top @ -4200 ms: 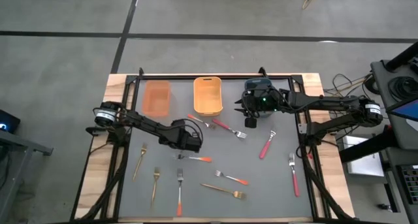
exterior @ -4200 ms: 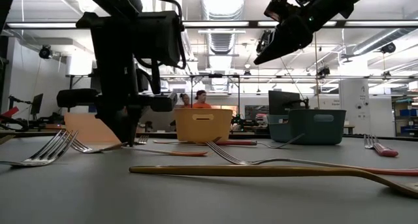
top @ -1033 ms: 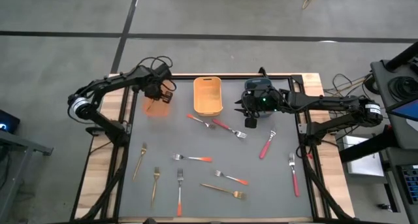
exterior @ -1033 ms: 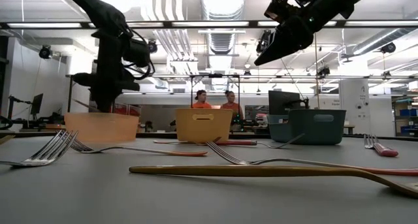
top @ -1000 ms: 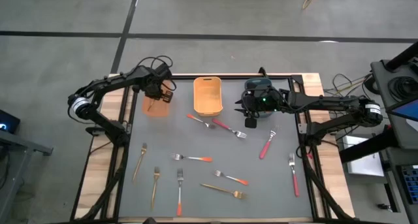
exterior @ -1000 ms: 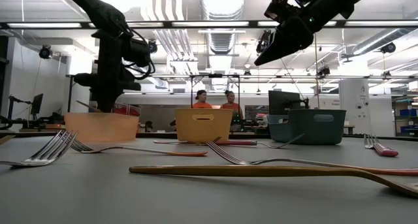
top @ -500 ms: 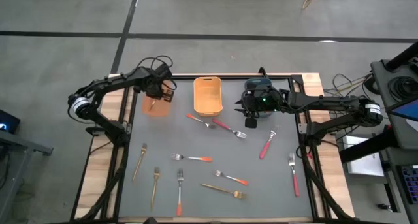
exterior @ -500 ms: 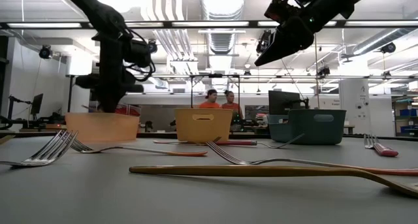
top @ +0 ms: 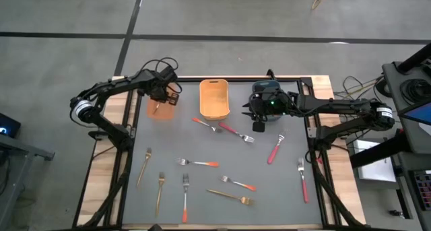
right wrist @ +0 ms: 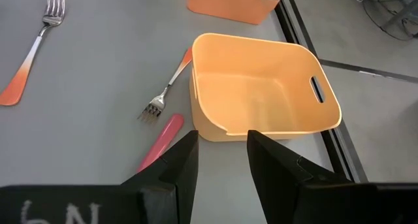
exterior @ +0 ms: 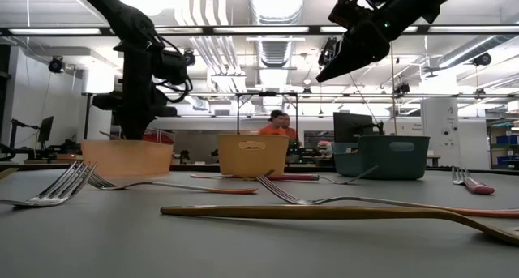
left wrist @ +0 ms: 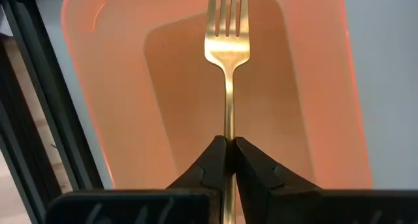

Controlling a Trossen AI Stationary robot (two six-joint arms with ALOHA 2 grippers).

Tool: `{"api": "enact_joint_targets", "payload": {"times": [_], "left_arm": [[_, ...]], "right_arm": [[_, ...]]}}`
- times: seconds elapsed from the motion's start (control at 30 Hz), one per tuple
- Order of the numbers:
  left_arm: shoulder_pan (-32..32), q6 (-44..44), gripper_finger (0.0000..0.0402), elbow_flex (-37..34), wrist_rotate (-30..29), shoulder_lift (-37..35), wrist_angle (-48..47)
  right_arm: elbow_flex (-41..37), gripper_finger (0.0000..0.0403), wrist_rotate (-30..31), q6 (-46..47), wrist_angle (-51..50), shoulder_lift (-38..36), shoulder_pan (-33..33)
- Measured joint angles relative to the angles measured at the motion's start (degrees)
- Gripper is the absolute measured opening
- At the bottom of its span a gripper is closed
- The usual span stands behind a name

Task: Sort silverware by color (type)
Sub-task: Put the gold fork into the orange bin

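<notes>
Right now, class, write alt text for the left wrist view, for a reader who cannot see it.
A gold fork, pinched by its handle in the left pincer, hangs tines-forward over a translucent orange bin. Grey table shows beside the bin.

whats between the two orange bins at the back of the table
Nothing: in the high view a bare strip of grey mat separates the peach bin from the yellow-orange bin. The left hand holds a gold fork over the peach bin.

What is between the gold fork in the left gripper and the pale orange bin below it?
Nothing visible. The left gripper holds the slim gold fork directly over the translucent pale orange bin, whose floor looks bare.
</notes>
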Motion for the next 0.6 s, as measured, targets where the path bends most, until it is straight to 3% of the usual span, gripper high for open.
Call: {"api": "enact_joint_targets", "payload": {"times": [0.6], "left_arm": [[-0.02, -0.46, 0.0011, -2.26, -0.07, 0.00, 0.56]], "right_arm": [[0.00, 0.0123, 0.01, -0.24, 0.00, 0.00, 0.00]]}}
